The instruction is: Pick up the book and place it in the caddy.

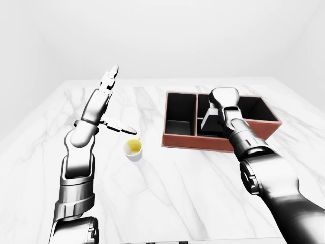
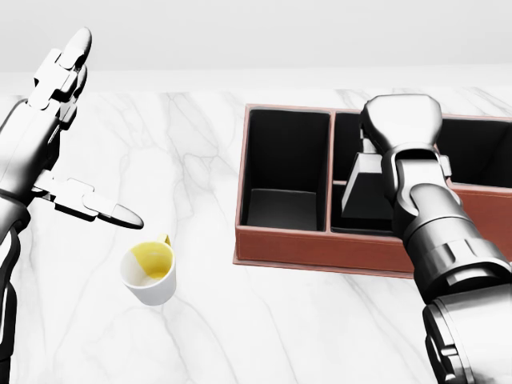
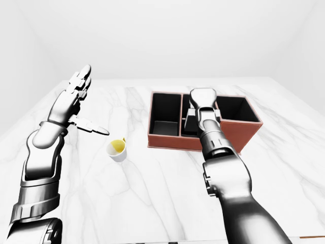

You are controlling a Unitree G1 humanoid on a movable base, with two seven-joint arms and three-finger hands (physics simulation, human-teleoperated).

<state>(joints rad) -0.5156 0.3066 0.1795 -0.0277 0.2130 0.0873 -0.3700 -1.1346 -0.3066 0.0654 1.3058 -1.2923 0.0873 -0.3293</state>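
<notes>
In the left-eye view, a white marbled bench [image 1: 167, 178] carries a reddish-brown caddy [image 1: 190, 142] with black compartments at the far right, and a white cup [image 1: 133, 150] with a yellow inside stands to its left, well apart from it. The left robot hand [image 1: 104, 104] is raised over the bench at the left, fingers held close together, holding nothing. In the head view, the right robot hand [image 2: 400, 120] reaches over the caddy's middle compartment, and a dark book [image 2: 370, 188] hangs tilted just below it, its lower end down inside that compartment; whether the fingers close on the book I cannot tell, since the hand's back hides them. The left compartment [image 2: 286, 172] beside it shows only its black walls and floor. In the right-eye view, the right arm [image 3: 218, 152] runs from the near right up to the caddy, and the cup sits between the two arms, nearer the left one.
</notes>
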